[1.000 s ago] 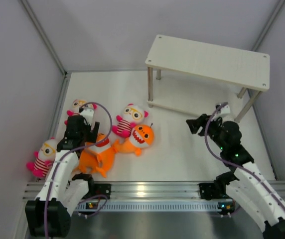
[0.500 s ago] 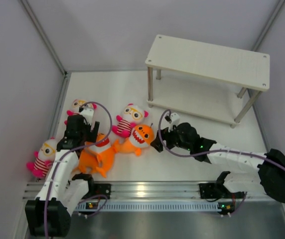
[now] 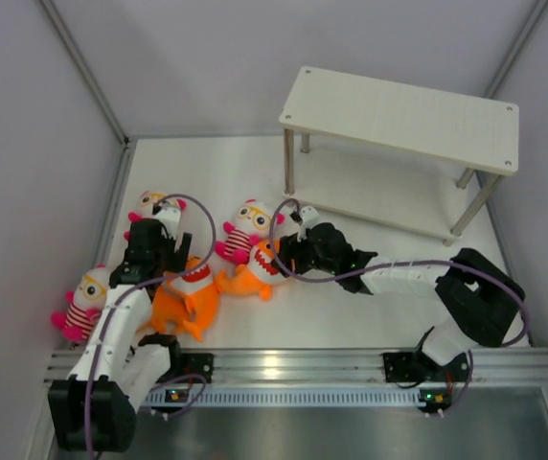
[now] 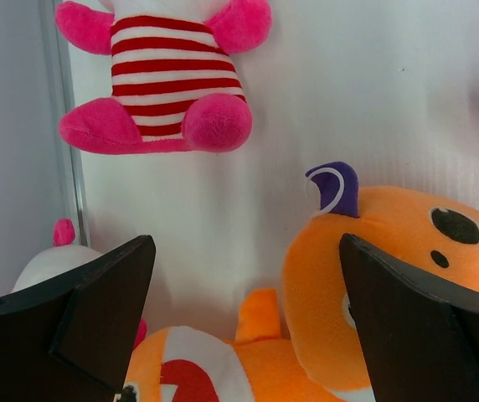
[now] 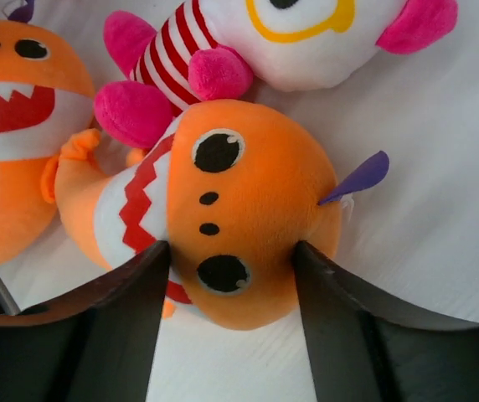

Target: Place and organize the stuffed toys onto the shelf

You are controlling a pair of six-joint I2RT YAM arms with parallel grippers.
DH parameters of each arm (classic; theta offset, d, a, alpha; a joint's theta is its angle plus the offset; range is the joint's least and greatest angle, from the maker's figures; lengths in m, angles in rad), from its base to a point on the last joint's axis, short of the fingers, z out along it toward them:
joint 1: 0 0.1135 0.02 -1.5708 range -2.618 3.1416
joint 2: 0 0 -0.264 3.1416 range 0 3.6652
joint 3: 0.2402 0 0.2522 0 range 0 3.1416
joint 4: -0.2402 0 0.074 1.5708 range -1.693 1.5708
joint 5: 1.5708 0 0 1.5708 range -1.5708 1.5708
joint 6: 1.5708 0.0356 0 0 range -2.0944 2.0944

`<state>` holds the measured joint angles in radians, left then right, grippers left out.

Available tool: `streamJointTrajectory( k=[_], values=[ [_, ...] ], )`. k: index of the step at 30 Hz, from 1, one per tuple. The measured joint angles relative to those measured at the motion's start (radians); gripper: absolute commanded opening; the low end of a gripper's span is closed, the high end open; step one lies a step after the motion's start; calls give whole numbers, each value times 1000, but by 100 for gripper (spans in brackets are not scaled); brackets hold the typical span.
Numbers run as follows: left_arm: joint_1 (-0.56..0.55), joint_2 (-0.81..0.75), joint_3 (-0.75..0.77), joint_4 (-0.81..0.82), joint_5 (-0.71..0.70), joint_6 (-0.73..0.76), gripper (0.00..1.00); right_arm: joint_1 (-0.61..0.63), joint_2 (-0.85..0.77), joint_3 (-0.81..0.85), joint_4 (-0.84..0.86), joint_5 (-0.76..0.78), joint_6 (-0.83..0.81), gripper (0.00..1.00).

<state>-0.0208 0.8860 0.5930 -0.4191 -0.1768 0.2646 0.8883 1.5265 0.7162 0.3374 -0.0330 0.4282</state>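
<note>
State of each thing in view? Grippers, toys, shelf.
left gripper: open, empty.
right gripper: open, straddling right shark's head.
left shark: lying on table.
right shark: lying on table.
middle doll: lying on table, against right shark.
far doll: lying on table.
near-left doll: lying on table.
shelf: upright, top board bare.

The top external camera sits above and behind the arm bases and looks down and forward over the whole table [image 3: 370, 307]. The shelf [image 3: 399, 115] is far from it, at upper right. The left wrist camera sits low and close to the table top. It faces out between the dark fingers [image 4: 89, 310] of the left gripper [image 4: 246, 251] toward a striped doll [image 4: 168, 84] beside the side wall [image 4: 13, 126]. The right wrist camera is nearer still, looking past the right gripper [image 5: 231, 251] onto one orange shark [image 5: 248, 201], which fills mid-frame. The overhead view takes in the same cluster of toys, only much smaller.
</note>
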Motion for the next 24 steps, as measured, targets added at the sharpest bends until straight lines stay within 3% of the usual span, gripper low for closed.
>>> streamJointTrajectory(
  k=[5,6,13,20,24],
  values=[
    [0,7,3,0,0,0,98,0,26,30,-5,5,-19,3],
    [0,7,4,0,0,0,98,0,25,33,-5,11,-26,0],
    [0,14,8,0,0,0,98,1,-136,34,-175,122,-151,0],
    [0,18,10,0,0,0,98,-16,-410,68,-383,299,-422,0],
    [0,19,10,0,0,0,98,-111,-502,61,-441,370,-597,0]
  ],
)
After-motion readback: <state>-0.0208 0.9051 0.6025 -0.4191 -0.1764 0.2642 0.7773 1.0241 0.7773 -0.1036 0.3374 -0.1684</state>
